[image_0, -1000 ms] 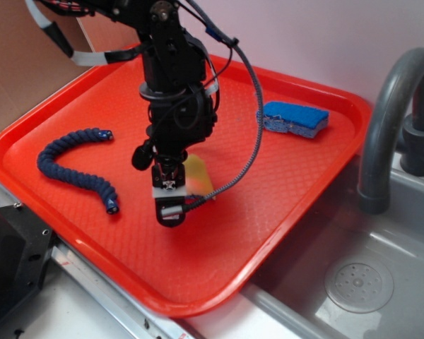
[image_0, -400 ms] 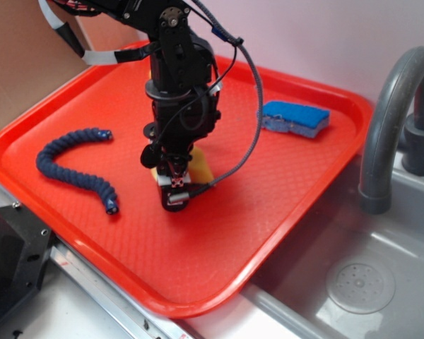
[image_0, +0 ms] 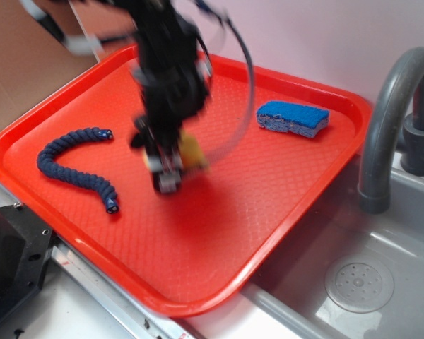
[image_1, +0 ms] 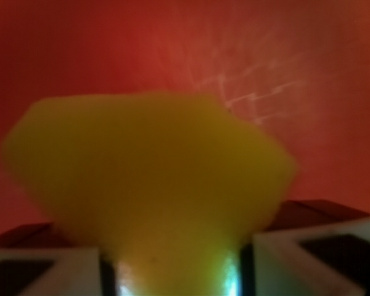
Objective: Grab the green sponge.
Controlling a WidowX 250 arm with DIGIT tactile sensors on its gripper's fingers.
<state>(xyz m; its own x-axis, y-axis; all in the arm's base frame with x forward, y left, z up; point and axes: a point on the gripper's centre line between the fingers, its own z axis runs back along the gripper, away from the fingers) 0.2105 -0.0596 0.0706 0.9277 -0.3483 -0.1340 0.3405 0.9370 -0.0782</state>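
The green sponge (image_0: 191,152) is a small yellow foam block. It sits between my gripper's fingers over the middle of the red tray (image_0: 219,233). My gripper (image_0: 171,171) is shut on it and is blurred by motion. In the wrist view the sponge (image_1: 154,179) fills the frame, pinched at its base between the two white fingers (image_1: 46,271), and my gripper (image_1: 176,277) is shut on it over the red tray surface (image_1: 172,43). Its dark scouring layer is not visible.
A blue rectangular sponge (image_0: 293,119) lies at the tray's back right. A dark blue rope toy (image_0: 74,162) curves at the left. A grey faucet (image_0: 392,120) and a sink with its drain (image_0: 358,282) are to the right. A brown cardboard wall is at the back left.
The jaws have just shut on the yellow sponge. The blue sponge and the rope toy have not moved.
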